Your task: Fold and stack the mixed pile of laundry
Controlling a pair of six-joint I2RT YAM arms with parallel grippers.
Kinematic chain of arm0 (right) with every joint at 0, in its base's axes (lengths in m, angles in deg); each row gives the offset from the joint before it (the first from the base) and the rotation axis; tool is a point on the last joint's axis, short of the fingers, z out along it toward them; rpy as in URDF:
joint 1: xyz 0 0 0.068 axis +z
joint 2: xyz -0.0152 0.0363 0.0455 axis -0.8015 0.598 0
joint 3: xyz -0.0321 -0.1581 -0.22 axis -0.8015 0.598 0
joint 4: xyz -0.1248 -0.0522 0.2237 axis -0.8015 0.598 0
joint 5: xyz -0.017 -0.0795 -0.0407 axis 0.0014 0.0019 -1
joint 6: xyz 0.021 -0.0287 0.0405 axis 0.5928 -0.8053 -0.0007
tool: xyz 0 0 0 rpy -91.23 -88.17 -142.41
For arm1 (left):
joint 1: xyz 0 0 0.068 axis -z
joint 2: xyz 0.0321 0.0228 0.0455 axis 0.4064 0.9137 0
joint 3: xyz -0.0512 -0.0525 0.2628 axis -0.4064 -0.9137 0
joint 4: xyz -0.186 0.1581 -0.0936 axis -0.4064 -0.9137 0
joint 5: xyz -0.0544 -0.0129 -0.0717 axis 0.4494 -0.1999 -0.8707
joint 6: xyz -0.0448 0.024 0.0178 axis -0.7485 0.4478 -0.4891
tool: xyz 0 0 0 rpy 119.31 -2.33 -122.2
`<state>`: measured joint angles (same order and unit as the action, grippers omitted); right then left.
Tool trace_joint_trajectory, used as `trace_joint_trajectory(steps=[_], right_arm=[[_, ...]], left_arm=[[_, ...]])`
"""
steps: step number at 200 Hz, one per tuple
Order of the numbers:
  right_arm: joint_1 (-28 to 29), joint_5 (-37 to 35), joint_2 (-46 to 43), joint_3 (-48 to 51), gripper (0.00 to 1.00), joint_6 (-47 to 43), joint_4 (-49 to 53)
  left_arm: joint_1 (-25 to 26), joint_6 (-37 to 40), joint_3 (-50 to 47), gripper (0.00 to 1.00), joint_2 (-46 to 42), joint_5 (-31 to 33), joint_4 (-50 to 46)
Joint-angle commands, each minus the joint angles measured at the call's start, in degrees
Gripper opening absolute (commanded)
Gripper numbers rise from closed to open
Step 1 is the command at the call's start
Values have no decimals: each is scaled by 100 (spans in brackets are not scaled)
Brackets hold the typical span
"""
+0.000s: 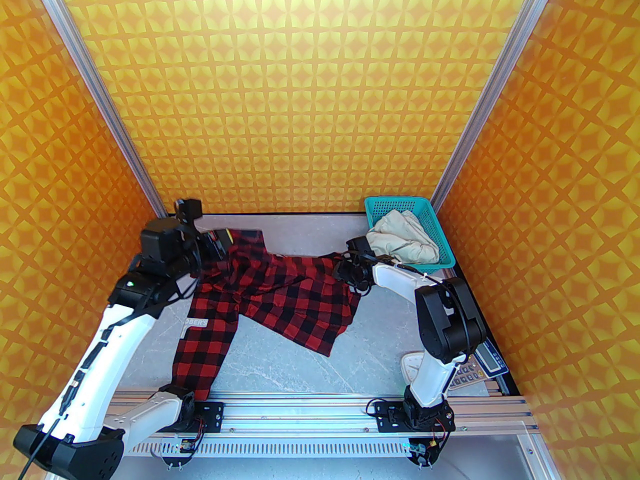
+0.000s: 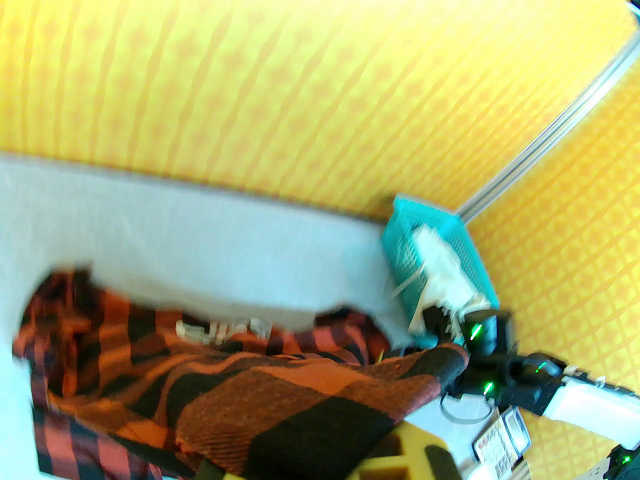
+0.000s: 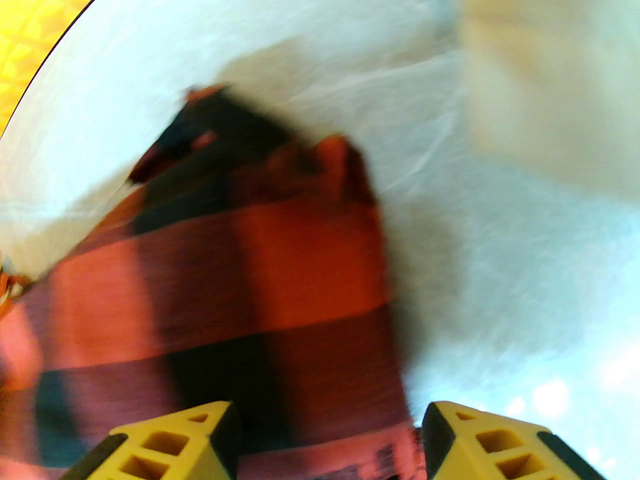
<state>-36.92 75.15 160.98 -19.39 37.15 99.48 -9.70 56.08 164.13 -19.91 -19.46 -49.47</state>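
The red-and-black checked shirt (image 1: 280, 293) lies stretched across the grey table, one sleeve trailing toward the front edge. My left gripper (image 1: 222, 240) is shut on its far-left end and holds that end raised. In the left wrist view the shirt (image 2: 240, 393) drapes over a yellow finger (image 2: 400, 450). My right gripper (image 1: 344, 268) sits at the shirt's right corner. In the blurred right wrist view its yellow fingers (image 3: 175, 443) stand apart with checked cloth (image 3: 280, 278) between them, so the right gripper (image 3: 330, 443) is open. The cream trousers (image 1: 400, 243) lie bunched in the teal basket (image 1: 395, 201).
The teal basket stands in the far right corner against the orange patterned wall. A weighing scale with a keypad (image 1: 480, 363) and a white dish (image 1: 412, 365) sit at the front right, beside the right arm. An aluminium rail (image 1: 300, 408) runs along the front edge.
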Motion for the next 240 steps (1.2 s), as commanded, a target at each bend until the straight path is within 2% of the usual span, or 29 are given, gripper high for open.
trace_joint_trajectory(steps=[1, 39, 65, 98, 117, 148, 186, 240], right_arm=[[1, 477, 28, 162, 66, 375, -321], [1, 1268, -182, 793, 68, 1476, -1187], [25, 1553, -49, 981, 63, 2084, -1891], [21, 1283, 233, 650, 57, 1924, -1634], [19, 1077, 126, 535, 60, 1743, -1231], [20, 388, -525, 605, 62, 1276, -505], [70, 977, -629, 736, 58, 1647, -990], [218, 991, 165, 155, 53, 1666, -985]], left_arm=[[-30, 290, 174, 0, 166, -135, 195], [-31, 331, 135, 0, 163, -161, 220], [-31, 364, 129, 0, 171, -181, 163], [-31, 353, 100, 0, 156, -213, 136], [-28, 373, 105, 0, 136, -213, 102], [-31, 350, 68, 0, 153, -256, 94], [-26, 349, 81, 0, 180, -259, 157], [-23, 360, 95, 0, 181, -273, 130]])
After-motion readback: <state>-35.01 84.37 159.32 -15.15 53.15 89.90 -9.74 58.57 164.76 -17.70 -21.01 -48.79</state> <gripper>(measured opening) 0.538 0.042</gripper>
